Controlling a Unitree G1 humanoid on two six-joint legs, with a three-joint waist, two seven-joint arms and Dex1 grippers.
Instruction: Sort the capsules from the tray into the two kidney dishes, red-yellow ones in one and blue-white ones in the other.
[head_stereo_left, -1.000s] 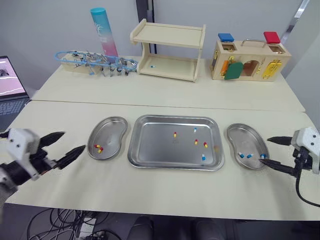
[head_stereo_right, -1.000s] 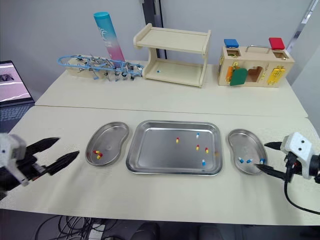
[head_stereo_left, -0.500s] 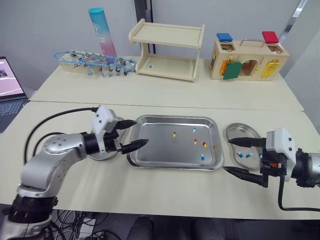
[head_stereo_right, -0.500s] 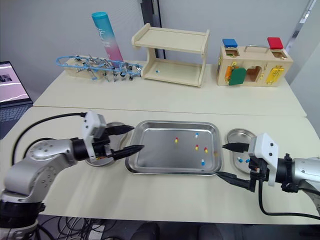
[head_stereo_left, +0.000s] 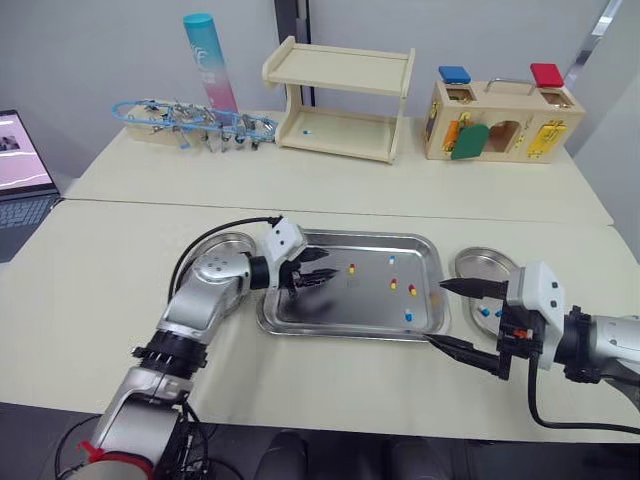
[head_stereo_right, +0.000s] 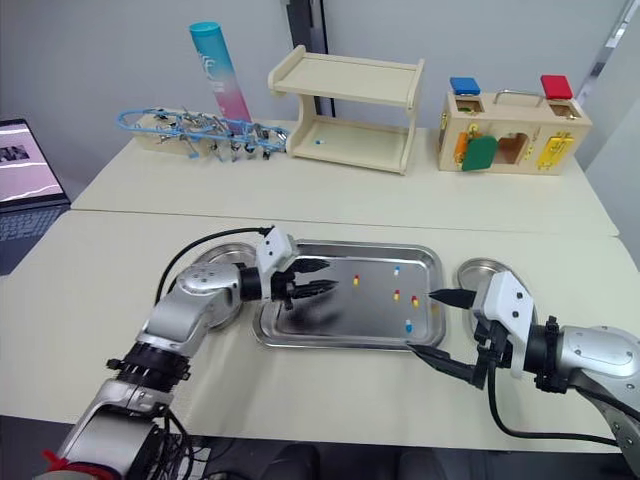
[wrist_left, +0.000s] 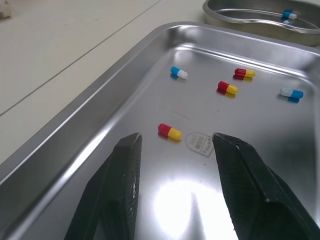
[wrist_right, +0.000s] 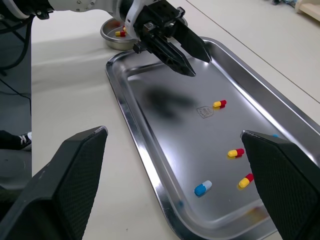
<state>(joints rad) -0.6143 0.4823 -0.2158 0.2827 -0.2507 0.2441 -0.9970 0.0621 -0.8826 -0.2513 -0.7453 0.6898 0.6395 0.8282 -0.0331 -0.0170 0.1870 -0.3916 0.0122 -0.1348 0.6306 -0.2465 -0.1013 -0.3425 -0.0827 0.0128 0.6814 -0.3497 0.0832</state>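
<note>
Bench: cream bench (head_stereo_left: 300, 375) before a grey wall, with a rectangular stainless-steel tray (head_stereo_left: 360, 305) at its centre. The left kidney dish (head_stereo_left: 214, 246) sits at the tray's 9 o'clock and the right kidney dish (head_stereo_left: 478, 266) at its 3 o'clock.
Left gripper: the left gripper (head_stereo_left: 328, 266) is low over the tray's 9 o'clock half, jaws apart and empty. The nearest red-and-yellow capsule (wrist_left: 170, 131) lies just ahead, at its 3 o'clock.
Right gripper: the right gripper (head_stereo_left: 436, 313) hovers at the tray's 4 o'clock corner, jaws wide apart and empty.
Risk, grasp: the capsule is small and round on slick steel, so jaws closing off-centre could squirt it away.
Risk, tray: the right gripper's lower jaw is near the rim, and a nudge could shift the tray and roll the capsules.
Risk, arms: both grippers are near one tray, so reaching together could make them clash.
Risk, sorting: red-and-yellow probably belongs at 9 o'clock, and a drop at 3 o'clock would mix the colours.
Count, tray: three red-and-yellow capsules and two blue-and-white capsules (head_stereo_left: 391, 260).
Count, left kidney dish: at least one red-and-yellow capsule; the arm hides the rest.
Count, right kidney dish: two blue-and-white capsules seen.
Count, vessels: one tray, two dishes.
</note>
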